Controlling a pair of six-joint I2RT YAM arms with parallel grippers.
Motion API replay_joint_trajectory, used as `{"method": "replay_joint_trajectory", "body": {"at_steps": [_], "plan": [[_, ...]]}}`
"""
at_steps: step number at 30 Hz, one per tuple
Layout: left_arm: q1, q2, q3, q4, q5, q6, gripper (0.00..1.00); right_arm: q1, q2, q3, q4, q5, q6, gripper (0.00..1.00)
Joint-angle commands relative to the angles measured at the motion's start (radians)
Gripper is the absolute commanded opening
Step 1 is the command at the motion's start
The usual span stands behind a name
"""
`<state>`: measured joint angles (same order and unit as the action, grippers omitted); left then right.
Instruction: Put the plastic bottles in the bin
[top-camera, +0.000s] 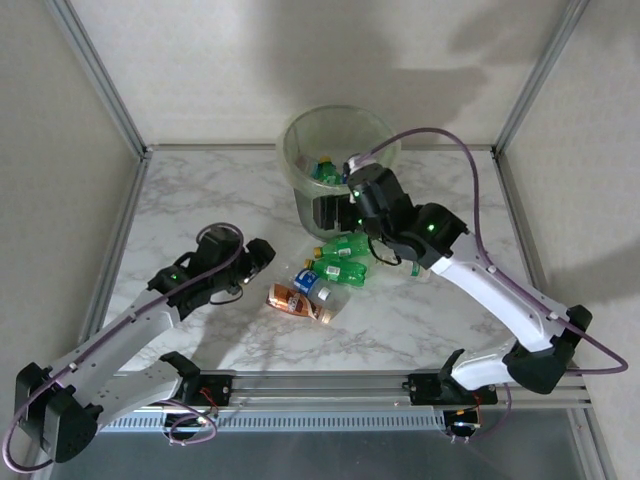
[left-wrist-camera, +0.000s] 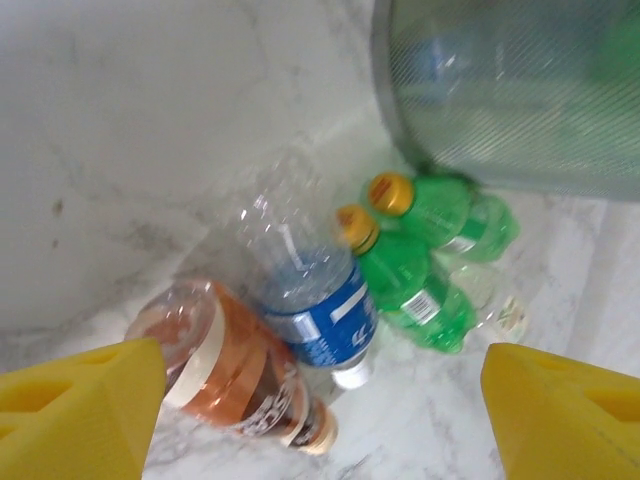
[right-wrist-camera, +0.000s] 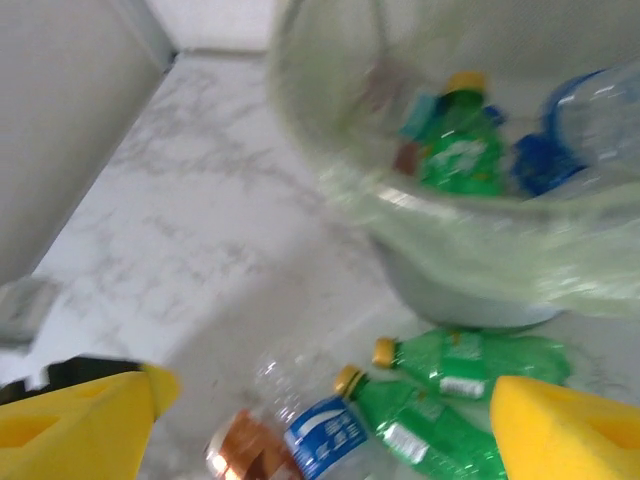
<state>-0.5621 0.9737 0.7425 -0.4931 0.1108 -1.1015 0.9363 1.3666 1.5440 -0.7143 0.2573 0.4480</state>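
Note:
Several plastic bottles lie in a cluster in front of the bin (top-camera: 340, 160): two green ones (top-camera: 345, 246) (top-camera: 340, 270), a blue-labelled clear one (top-camera: 306, 280) and an orange-labelled one (top-camera: 291, 299). My left gripper (top-camera: 262, 258) hovers just left of the cluster, open. In its wrist view my left gripper (left-wrist-camera: 320, 420) has the orange bottle (left-wrist-camera: 230, 365) and the blue-labelled bottle (left-wrist-camera: 312, 295) lying ahead of its yellow fingertips (left-wrist-camera: 80, 405). My right gripper (top-camera: 335, 207) hangs open by the bin's near wall. Inside the bin (right-wrist-camera: 450, 240) lie a green bottle (right-wrist-camera: 460, 150) and a blue-labelled one (right-wrist-camera: 570, 130).
A small clear bottle (top-camera: 329, 303) lies at the cluster's right edge. Metal frame posts (top-camera: 100, 80) and side walls bound the marble table (top-camera: 210, 200). The arm bases stand on a rail (top-camera: 320, 385) along the near edge.

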Motion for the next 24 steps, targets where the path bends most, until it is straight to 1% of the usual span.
{"method": "replay_joint_trajectory", "body": {"at_steps": [1,3,7,11,14,17,22,24], "plan": [[0.0,-0.028,-0.008,-0.087,-0.083,-0.066,0.83,0.06,0.006,-0.072,0.04,-0.159,-0.039,0.88],[0.026,-0.044,0.005,-0.112,-0.123,-0.056,0.84,0.087,0.013,-0.14,0.062,-0.213,-0.034,0.87],[0.117,-0.066,0.047,-0.132,-0.184,-0.028,0.87,0.136,0.029,-0.278,0.129,-0.254,-0.007,0.86],[0.174,-0.047,0.107,-0.129,-0.171,0.016,0.86,0.173,0.066,-0.359,0.19,-0.257,0.004,0.86],[0.184,-0.032,0.141,-0.146,-0.184,0.036,0.86,0.195,0.117,-0.37,0.212,-0.254,-0.005,0.85],[0.189,-0.029,0.152,-0.139,-0.173,0.038,0.86,0.205,0.171,-0.367,0.231,-0.251,-0.026,0.85],[0.192,-0.049,0.139,-0.134,-0.171,0.029,0.86,0.229,0.275,-0.309,0.221,-0.228,-0.068,0.84],[0.197,-0.056,0.129,-0.125,-0.161,0.027,0.86,0.237,0.315,-0.289,0.212,-0.197,-0.077,0.83]]}}
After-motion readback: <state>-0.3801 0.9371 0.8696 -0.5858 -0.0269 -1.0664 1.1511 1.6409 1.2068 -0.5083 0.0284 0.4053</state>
